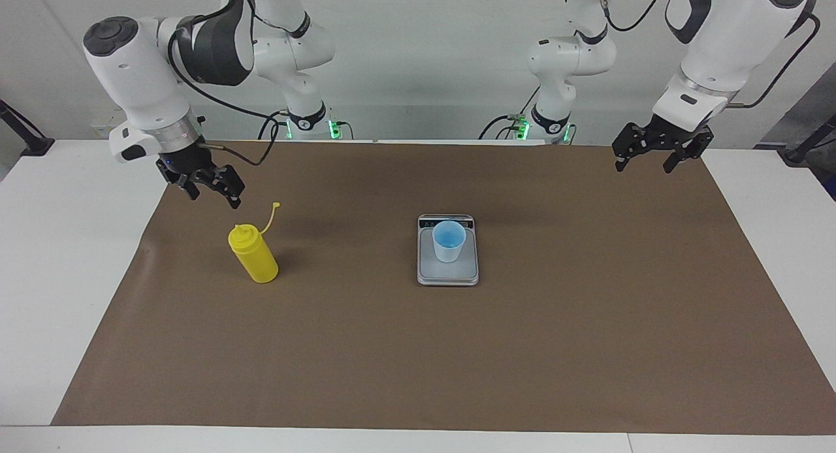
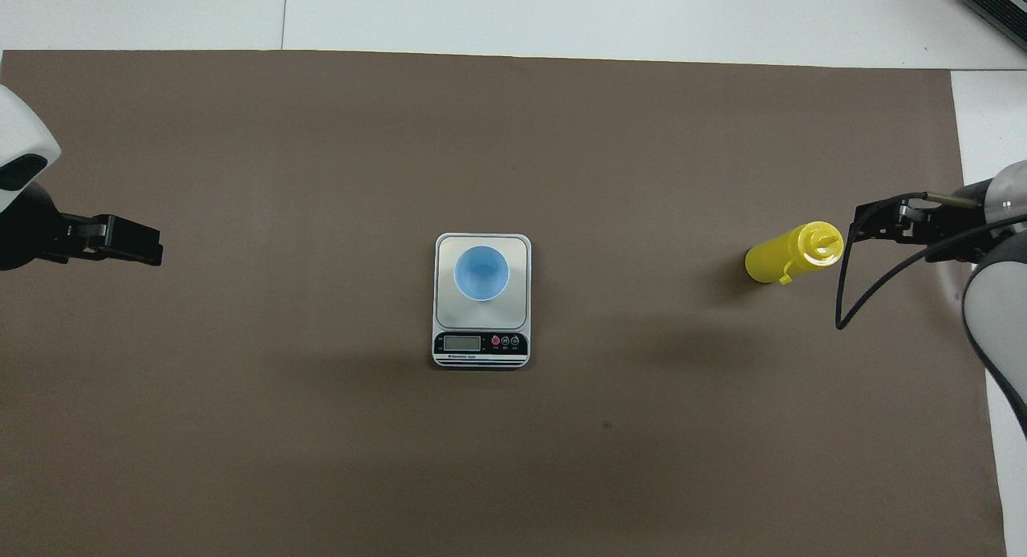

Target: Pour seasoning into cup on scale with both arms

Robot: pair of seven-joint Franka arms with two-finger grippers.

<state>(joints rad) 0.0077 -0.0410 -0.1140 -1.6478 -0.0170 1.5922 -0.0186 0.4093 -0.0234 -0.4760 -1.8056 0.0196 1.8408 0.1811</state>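
The yellow seasoning bottle (image 1: 255, 254) stands upright on the brown mat toward the right arm's end, its cap strap (image 1: 271, 215) sticking up; it also shows in the overhead view (image 2: 790, 256). The light-blue cup (image 1: 449, 243) stands on the plate of the silver scale (image 1: 448, 278) at mid-table, also seen from overhead as cup (image 2: 481, 274) and scale (image 2: 481, 344). My right gripper (image 1: 212, 190) hangs open in the air close beside the bottle's top, not touching it (image 2: 857, 224). My left gripper (image 1: 646, 160) waits open and empty above the mat's other end (image 2: 132, 244).
The brown mat (image 1: 457, 361) covers most of the white table (image 1: 65, 244). Two smaller white arm bases with green lights (image 1: 307, 123) (image 1: 548, 123) stand at the robots' edge. The scale's display strip faces the robots.
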